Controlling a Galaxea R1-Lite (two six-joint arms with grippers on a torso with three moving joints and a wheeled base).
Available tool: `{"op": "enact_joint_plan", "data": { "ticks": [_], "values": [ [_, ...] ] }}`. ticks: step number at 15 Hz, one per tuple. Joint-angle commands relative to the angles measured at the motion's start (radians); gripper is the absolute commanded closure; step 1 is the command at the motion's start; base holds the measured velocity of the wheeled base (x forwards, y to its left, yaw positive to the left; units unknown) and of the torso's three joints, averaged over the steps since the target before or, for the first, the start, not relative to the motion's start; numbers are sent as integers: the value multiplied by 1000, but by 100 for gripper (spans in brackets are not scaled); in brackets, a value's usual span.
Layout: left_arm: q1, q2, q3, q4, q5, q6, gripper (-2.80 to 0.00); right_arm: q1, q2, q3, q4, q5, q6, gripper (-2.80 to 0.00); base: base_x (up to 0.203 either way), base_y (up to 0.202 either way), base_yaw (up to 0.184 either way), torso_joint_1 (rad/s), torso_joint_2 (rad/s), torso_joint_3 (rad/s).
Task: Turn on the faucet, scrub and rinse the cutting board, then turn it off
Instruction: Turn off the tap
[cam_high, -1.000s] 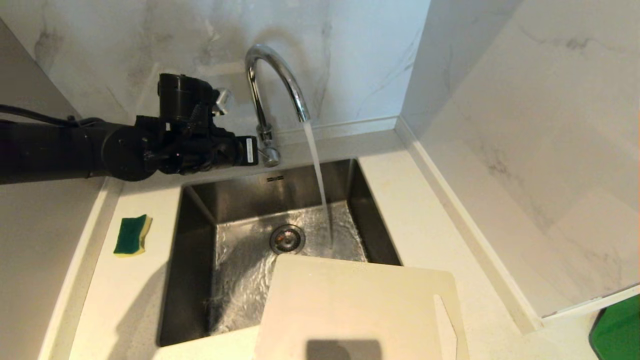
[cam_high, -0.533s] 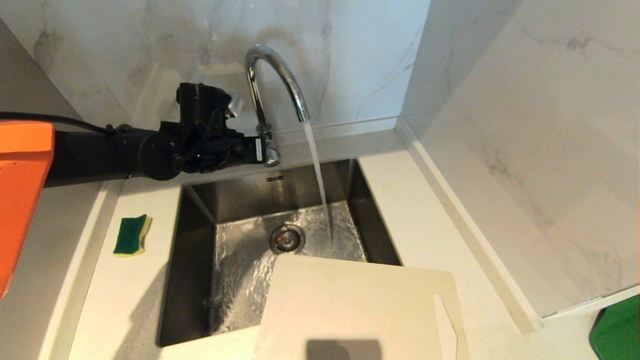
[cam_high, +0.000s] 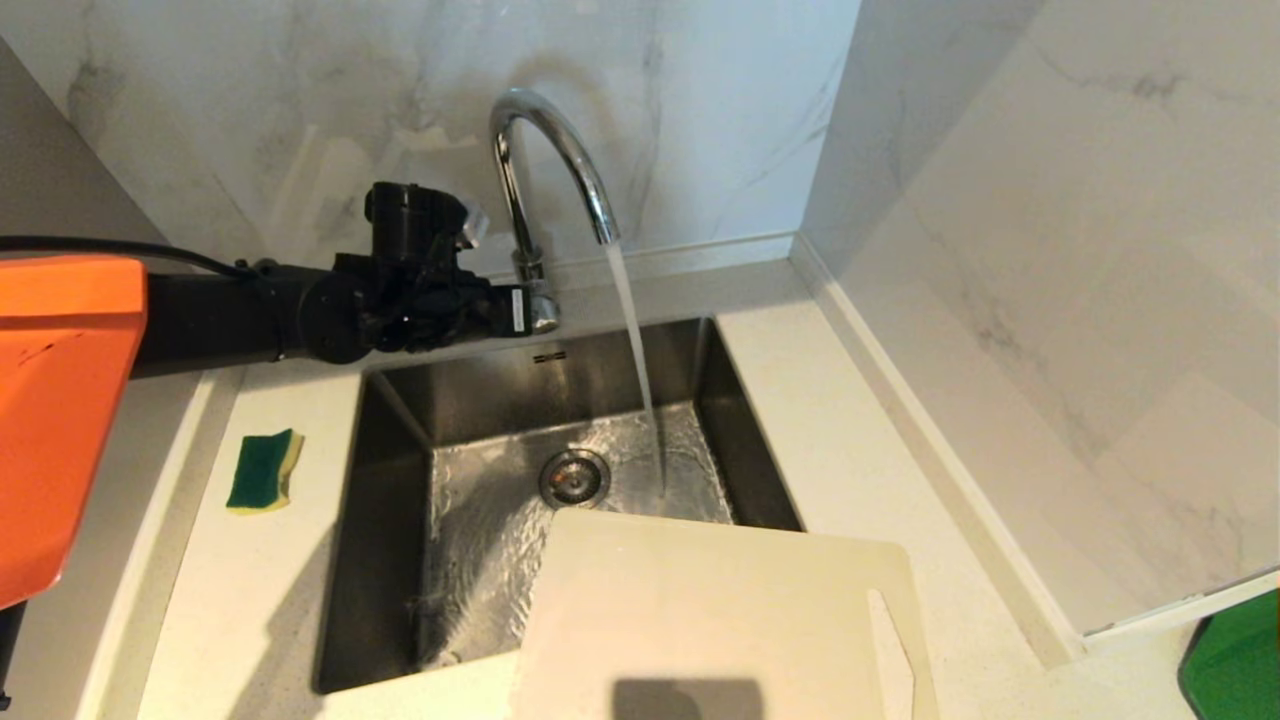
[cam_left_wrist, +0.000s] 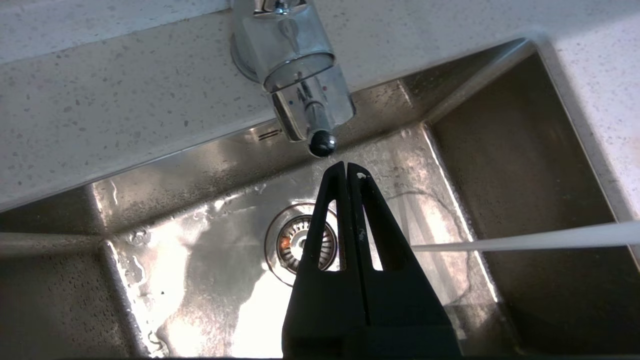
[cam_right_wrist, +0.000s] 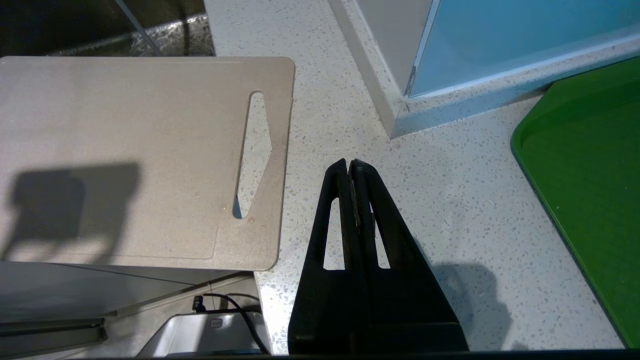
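Observation:
The chrome gooseneck faucet (cam_high: 545, 160) stands behind the sink and water streams from its spout into the basin. Its lever handle (cam_left_wrist: 315, 117) points out over the sink. My left gripper (cam_high: 530, 312) (cam_left_wrist: 347, 167) is shut and empty, its tips just short of the lever's dark knob. The cream cutting board (cam_high: 720, 620) (cam_right_wrist: 135, 155) lies at the sink's near edge, partly over the basin, its slot handle on the right. My right gripper (cam_right_wrist: 351, 165) hangs shut and empty over the counter, right of the board.
A green-and-yellow sponge (cam_high: 264, 470) lies on the counter left of the steel sink (cam_high: 385, 560). A green tray (cam_right_wrist: 590, 180) sits at the far right. Marble walls close in behind and to the right.
My left arm has reached further right along the back of the sink, bringing the shut gripper up to the faucet's lever. Water keeps running. The right arm is still.

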Motion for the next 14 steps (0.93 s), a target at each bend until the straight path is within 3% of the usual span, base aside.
{"op": "enact_joint_plan", "data": {
  "ticks": [1,7,14],
  "values": [
    [3,12,-5,-6,2,14,0,0,0,0,1,0,0,0,0,0,0,0,0,0],
    [18,43,-11,-118,60,146,0,0,0,0,1,0,0,0,0,0,0,0,0,0],
    [17,43,-10,-152,94,153,0,0,0,0,1,0,0,0,0,0,0,0,0,0]
  ]
}}
